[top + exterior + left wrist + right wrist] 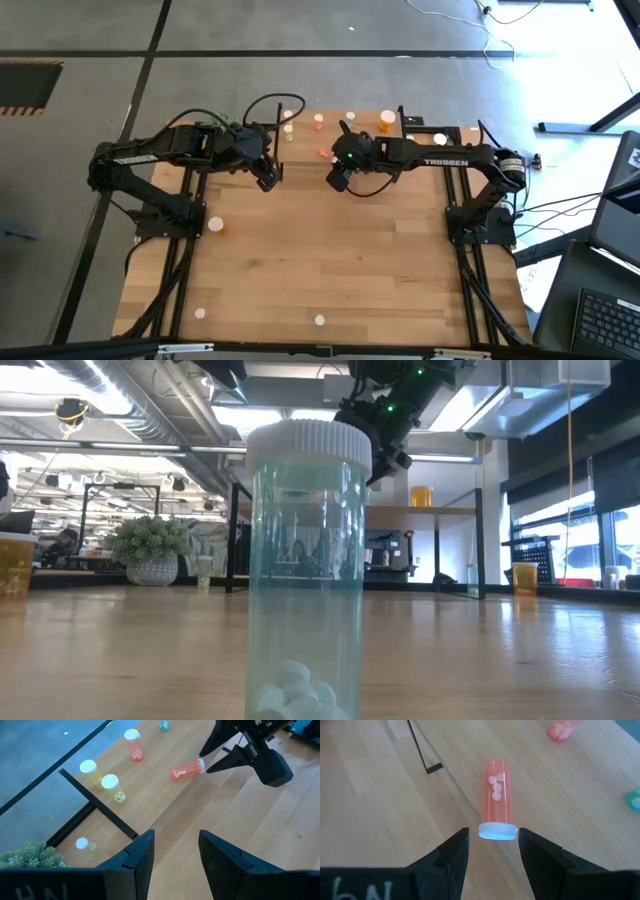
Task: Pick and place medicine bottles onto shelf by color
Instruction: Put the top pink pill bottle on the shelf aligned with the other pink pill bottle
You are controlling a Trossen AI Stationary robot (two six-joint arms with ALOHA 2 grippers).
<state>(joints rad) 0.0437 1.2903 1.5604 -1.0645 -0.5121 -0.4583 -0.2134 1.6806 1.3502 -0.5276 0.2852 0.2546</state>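
The light-wood plank desk [330,260] stands on grey floor. Right gripper [490,852] fingers hover open above a fallen pink translucent bottle [496,800] at the far edge. Left gripper [175,852] fingers are open, empty.

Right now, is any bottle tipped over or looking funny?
Yes. One pink bottle lies on its side on the wood, cap toward the open right gripper, while the yellow bottles and another pink one nearby stand upright. Its cap is on and nothing has spilled.
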